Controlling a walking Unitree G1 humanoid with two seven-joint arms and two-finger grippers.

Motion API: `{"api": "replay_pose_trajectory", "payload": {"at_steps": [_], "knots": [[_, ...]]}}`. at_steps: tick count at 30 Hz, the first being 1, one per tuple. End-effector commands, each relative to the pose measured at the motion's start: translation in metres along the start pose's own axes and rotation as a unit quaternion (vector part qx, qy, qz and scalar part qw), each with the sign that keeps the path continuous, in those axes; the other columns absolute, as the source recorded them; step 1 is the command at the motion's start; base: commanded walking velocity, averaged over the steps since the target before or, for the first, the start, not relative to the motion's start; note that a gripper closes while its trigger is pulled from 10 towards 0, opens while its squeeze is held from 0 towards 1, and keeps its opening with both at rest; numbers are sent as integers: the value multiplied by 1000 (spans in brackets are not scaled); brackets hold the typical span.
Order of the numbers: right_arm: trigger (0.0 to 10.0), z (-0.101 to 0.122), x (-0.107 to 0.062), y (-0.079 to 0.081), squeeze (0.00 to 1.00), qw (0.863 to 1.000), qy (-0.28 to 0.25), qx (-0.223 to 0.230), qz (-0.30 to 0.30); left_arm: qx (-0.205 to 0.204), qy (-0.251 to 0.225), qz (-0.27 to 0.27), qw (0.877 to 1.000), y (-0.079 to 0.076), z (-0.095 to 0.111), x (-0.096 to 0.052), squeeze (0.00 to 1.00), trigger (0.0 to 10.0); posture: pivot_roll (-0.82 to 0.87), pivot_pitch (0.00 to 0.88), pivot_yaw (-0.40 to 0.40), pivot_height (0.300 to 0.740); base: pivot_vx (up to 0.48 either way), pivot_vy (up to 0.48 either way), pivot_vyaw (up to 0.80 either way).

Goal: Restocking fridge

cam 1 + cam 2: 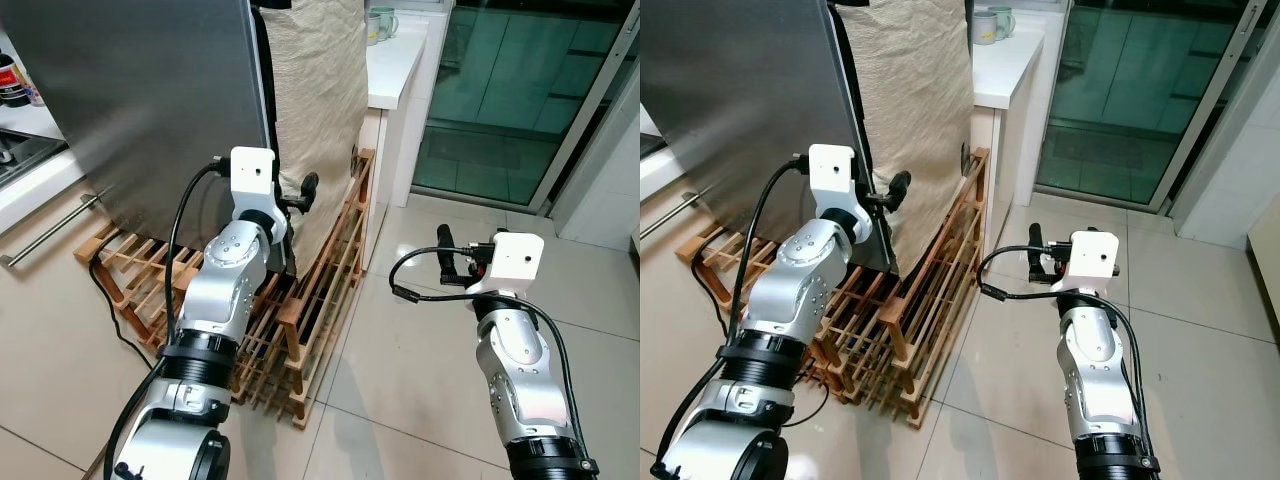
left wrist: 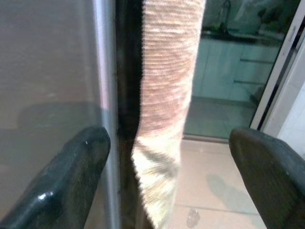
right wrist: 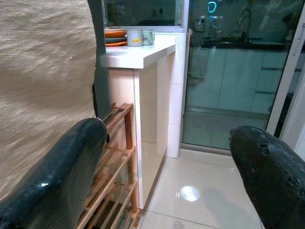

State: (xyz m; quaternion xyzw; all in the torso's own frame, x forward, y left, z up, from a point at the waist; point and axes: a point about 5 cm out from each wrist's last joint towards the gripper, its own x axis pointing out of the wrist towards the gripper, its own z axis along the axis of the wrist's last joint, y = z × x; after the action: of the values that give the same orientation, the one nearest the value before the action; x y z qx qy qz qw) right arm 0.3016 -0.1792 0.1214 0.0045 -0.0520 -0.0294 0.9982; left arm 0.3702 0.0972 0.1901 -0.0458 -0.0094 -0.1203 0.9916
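Left gripper (image 2: 167, 186) is wide open, holding nothing, right up at the near vertical edge of the fridge (image 1: 140, 110), which stands tall on a wooden rack (image 1: 320, 300). Right gripper (image 3: 167, 181) is open and empty too, out over the floor tiles to the right. Its wrist view catches mugs (image 3: 140, 37) on the white counter (image 3: 143, 55) beyond the burlap cloth (image 1: 315, 100).

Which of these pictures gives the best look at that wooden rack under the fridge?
The left eye view: the wooden rack shows almost whole there, its slats stretching under the fridge out onto the tiles. The right eye view shows much the same. The right wrist view catches just one end by the white counter.
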Motion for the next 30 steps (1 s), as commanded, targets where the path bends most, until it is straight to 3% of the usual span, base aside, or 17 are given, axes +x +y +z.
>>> {"api": "replay_pose_trajectory", "payload": {"at_steps": [1, 10, 14, 15, 16, 18, 23, 24, 27, 30], "knots": [[10000, -2, 0, 2, 0, 1000, 1, 0, 0, 4, -8, 11, 1000, -2, 6, 7, 0, 10000, -168, 0, 92, 740, 0, 0, 0], [10000, -3, -2, 1, 0, 1000, 0, 1, -5, -11, -4, 6, 1000, -7, 6, 14, 0, 10000, -181, 0, 103, 740, 0, 0, 0], [10000, -3, -2, 0, 0, 1000, 2, -1, -6, -20, 4, -31, 999, -19, 4, 18, 0, 10000, -181, 0, 103, 740, 0, 0, 0], [10000, -5, -3, -2, 0, 1000, 5, -1, -9, -38, 6, -87, 995, -36, 5, 19, 0, 10000, -182, 0, 104, 740, 0, 0, 0], [10000, -5, -3, -2, 0, 1000, 5, -1, -9, -38, 6, -87, 995, -36, 5, 19, 0, 10000, -182, 0, 104, 740, 0, 0, 0], [10000, -5, -3, -2, 0, 1000, 6, -2, -10, -56, 24, -159, 985, -61, 0, 19, 0, 10000, -191, 0, 112, 740, 0, 0, 0], [10000, -2, -3, 0, 0, 1000, 0, 0, -10, -67, 14, -257, 964, -109, 4, 17, 0, 10000, -222, 0, 130, 740, 0, 0, 0], [10000, -2, -3, 0, 0, 1000, 0, 0, -10, -67, 14, -257, 964, -109, 4, 17, 0, 10000, -222, 0, 130, 740, 0, 0, 0], [10000, -3, -7, -5, 0, 1000, -1, -1, -23, -105, 7, -343, 934, -149, 8, 8, 0, 10000, -268, 0, 151, 740, 0, 0, 0], [10000, -6, -11, -12, 0, 999, 10, 0, -39, -128, -3, -407, 904, -176, 13, -1, 0, 10000, -294, 0, 153, 740, 0, 0, 0]]}}
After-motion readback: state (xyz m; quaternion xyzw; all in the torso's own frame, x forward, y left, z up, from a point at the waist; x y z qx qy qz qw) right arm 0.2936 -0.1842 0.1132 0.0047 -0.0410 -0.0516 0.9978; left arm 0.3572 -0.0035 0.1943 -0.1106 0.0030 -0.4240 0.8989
